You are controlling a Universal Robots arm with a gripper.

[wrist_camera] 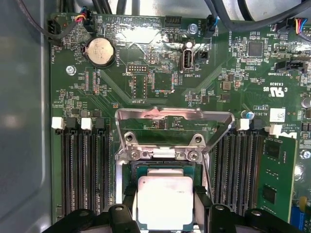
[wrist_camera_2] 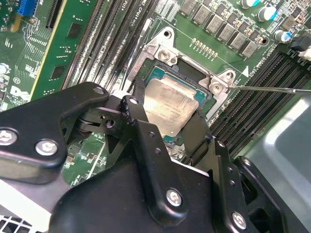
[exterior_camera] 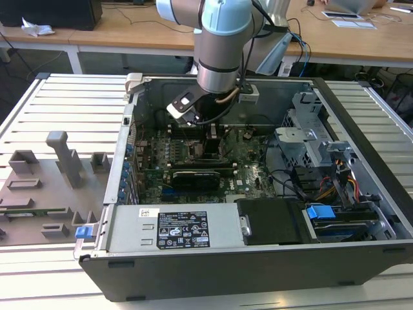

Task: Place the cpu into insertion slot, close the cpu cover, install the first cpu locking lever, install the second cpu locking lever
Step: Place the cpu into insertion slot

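The cpu (wrist_camera: 165, 201), a square chip with a silver-grey top, lies between the two black fingers (wrist_camera: 129, 206) of my gripper (wrist_camera: 165, 209), which is shut on its opposite edges. It sits directly over the insertion slot (wrist_camera: 160, 168), whose black and silver frame shows around it; I cannot tell whether it is seated. In the second wrist view the cpu (wrist_camera_2: 170, 109) fills the slot (wrist_camera_2: 163, 74) between my gripper's (wrist_camera_2: 167, 115) fingers. The cpu cover (wrist_camera: 160, 113) stands swung open behind the slot. Two thin wire levers (wrist_camera_2: 272, 89) stick out unlatched. In the exterior view my gripper (exterior_camera: 211, 137) hangs low inside the case.
Long black memory slots (wrist_camera: 82, 170) flank the socket on both sides. The open computer case (exterior_camera: 129, 123) walls me in, with a power supply (exterior_camera: 174, 229), a drive cage (exterior_camera: 310, 139) and cables (exterior_camera: 335, 184). A grey fixture board (exterior_camera: 45, 187) lies at the exterior view's left.
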